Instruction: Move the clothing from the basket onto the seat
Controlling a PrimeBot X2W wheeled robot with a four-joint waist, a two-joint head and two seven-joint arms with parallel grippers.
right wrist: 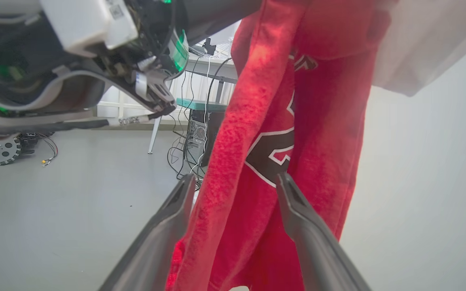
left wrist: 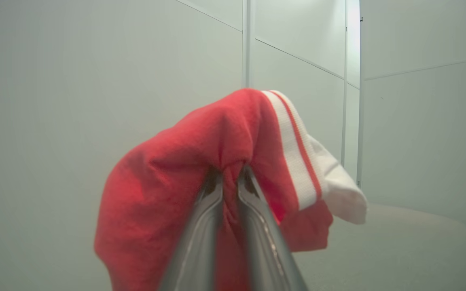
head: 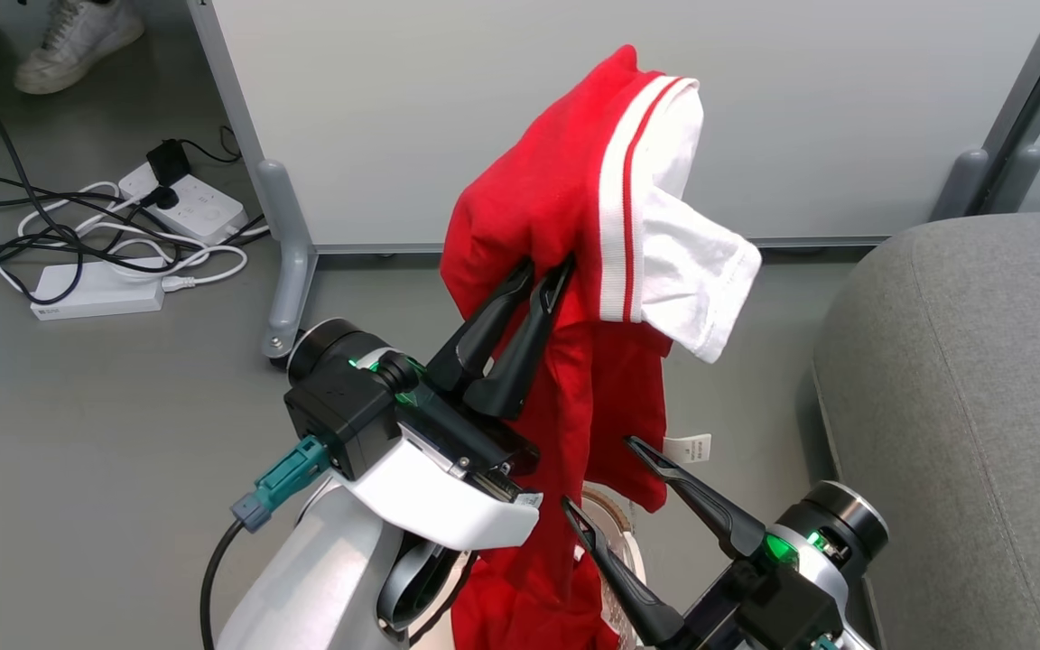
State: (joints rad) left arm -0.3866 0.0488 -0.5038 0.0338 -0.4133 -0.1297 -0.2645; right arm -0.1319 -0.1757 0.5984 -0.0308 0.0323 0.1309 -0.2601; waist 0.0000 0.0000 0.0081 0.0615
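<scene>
**Red garment held up above the floor, beside the grey seat**

Nearest the camera, the right pincer (head: 597,471) is seen spread wide, with the hanging lower part of the clothing (head: 556,181) between its fingers. Just below it, a small piece of the basket (head: 617,528) rim is visible behind the cloth. Higher up, the left pincer (head: 549,264) is pressed together on a fold of the red fabric, and the garment is lifted clear, its white sleeve and striped trim draped over the top.

A plain grey floor (head: 78,433) is seen beneath. The seat (head: 980,406) lies to the right, apart from the garment. Behind, a pale partition panel (head: 484,108) stands on grey feet; power strips (head: 186,203) with tangled cables and a white shoe (head: 78,41) lie at the far left.

In the left wrist view, the left pincer (left wrist: 229,173) is shown pinching the clothing (left wrist: 168,194) before tall panels.

In the right wrist view, the right pincer (right wrist: 236,180) frames a black-and-white print (right wrist: 273,157) on the clothing (right wrist: 318,141), and a computer tower (right wrist: 200,133) is seen far off.
</scene>
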